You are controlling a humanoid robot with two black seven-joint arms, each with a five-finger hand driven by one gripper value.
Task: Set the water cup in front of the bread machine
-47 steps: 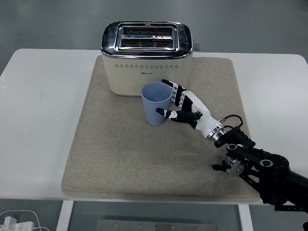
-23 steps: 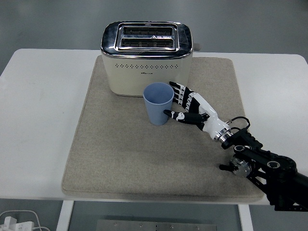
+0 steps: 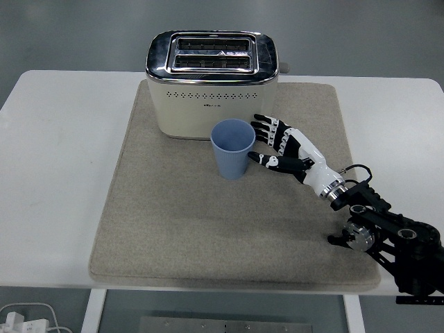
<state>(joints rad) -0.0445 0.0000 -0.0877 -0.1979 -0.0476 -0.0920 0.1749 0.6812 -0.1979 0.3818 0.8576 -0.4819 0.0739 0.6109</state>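
Note:
A light blue water cup (image 3: 233, 148) stands upright on the beige mat (image 3: 173, 215), just in front of the cream toaster (image 3: 211, 83) with its chrome top. My right hand (image 3: 274, 144) is just to the cup's right, fingers spread, holding nothing. No gap shows between the fingertips (image 3: 258, 129) and the cup's wall. The right arm (image 3: 388, 239) runs off toward the lower right corner. No left arm is in the picture.
The white table (image 3: 55, 166) extends past the mat on both sides. A lever knob (image 3: 283, 67) sticks out of the toaster's right side. Cables and a white plug (image 3: 21, 319) lie on the floor at bottom left.
My right hand let go of the cup and drew back to the right, its fingers staying spread. The cup shifted slightly rightward and now stands alone.

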